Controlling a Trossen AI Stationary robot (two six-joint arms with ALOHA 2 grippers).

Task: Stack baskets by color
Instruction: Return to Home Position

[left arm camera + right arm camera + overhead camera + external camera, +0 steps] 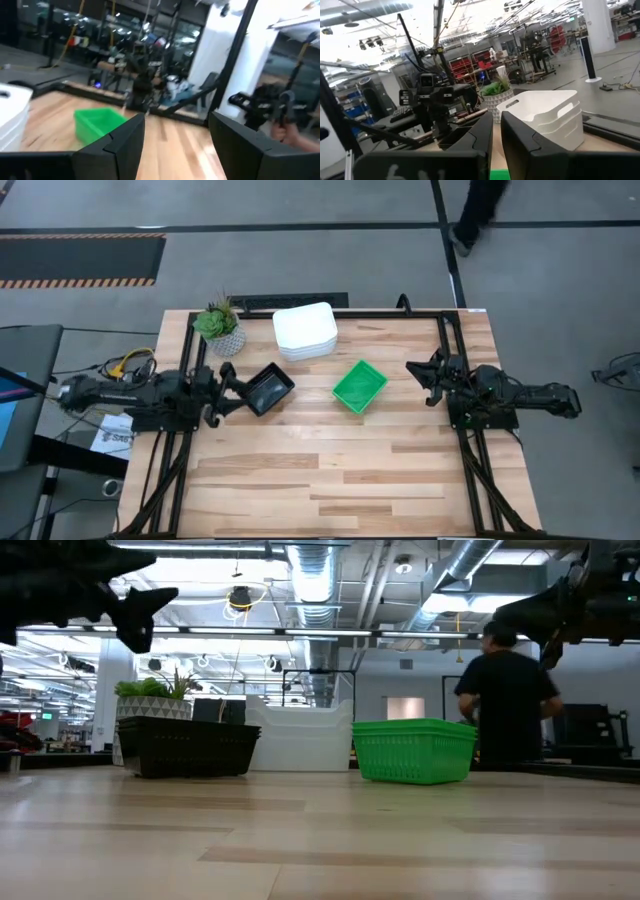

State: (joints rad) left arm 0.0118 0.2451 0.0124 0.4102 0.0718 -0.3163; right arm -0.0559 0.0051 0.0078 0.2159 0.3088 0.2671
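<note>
A stack of white baskets (305, 330) (300, 735) stands on the table at the far middle. A black mesh basket (268, 388) (190, 747) rests on its base to the near left of the stack. A green mesh basket (359, 385) (413, 750) (97, 122) rests at the centre. My left gripper (232, 390) (175, 145) is open, raised well above the table beside the black basket's left end, with nothing between its fingers. My right gripper (418, 380) (496, 135) is shut and empty, raised to the right of the green basket.
A small potted plant (220, 325) (150, 700) stands at the far left corner, next to the white stack. A person (510, 690) walks in the room beyond the table's far edge. Bare wood fills the near half of the table (330, 480).
</note>
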